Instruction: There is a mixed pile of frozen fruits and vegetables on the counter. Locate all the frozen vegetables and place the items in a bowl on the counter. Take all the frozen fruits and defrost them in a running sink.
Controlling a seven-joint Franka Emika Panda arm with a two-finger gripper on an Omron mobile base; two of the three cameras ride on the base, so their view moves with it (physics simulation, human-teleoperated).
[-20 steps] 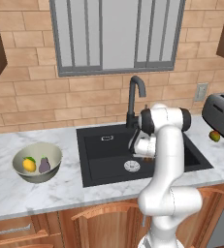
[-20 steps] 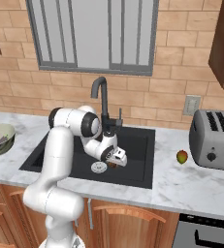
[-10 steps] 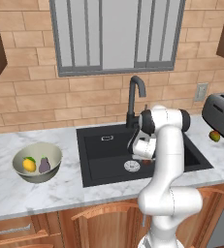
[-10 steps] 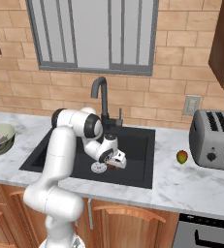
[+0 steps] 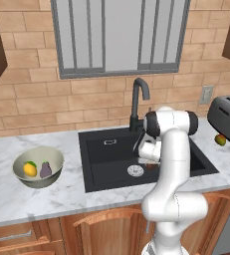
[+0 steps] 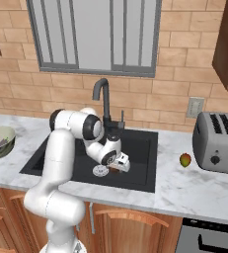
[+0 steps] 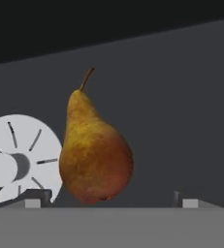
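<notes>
end effector (image 7: 108, 199) spread wide, low in the black sink (image 5: 106, 159); brown-red pear (image 7: 94, 155) lies free between its fingertips, beside the steel drain (image 7: 16, 160).

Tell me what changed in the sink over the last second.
The end effector, low in the sink, opened and let go of the pear, which now stands free between its fingertips beside the steel drain. The arm barely moved. Unchanged: the two vegetables in the bowl and the mango by the toaster.
</notes>
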